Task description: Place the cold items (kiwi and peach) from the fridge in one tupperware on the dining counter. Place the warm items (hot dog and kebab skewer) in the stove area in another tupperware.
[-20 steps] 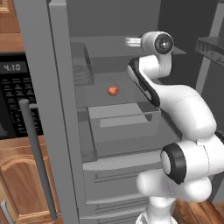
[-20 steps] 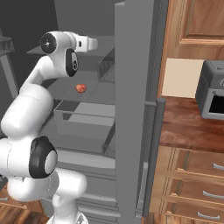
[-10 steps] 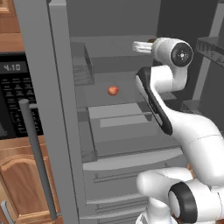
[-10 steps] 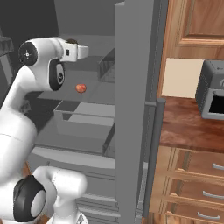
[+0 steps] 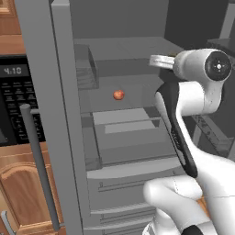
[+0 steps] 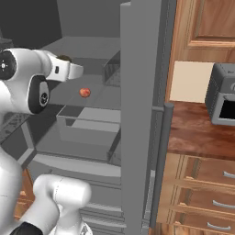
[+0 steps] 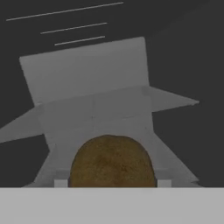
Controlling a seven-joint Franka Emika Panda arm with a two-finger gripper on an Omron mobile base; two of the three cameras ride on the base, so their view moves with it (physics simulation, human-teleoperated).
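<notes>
Gripper (image 7: pixel 112 186) level, clasping kiwi (image 7: pixel 112 162).

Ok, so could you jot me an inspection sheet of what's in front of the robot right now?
Surface: grey shelf inside the open fridge, with a drawer below it.
Job's things: peach lies alone on the shelf; kiwi is in the pincer.
Clutter: nothing seen.
Grippers: pincer raised in front of the fridge, closed on the kiwi.
Cables: nothing seen.
Surroundings: microwave to the left; wood counter with a small grey oven and wooden drawers to the right.
</notes>
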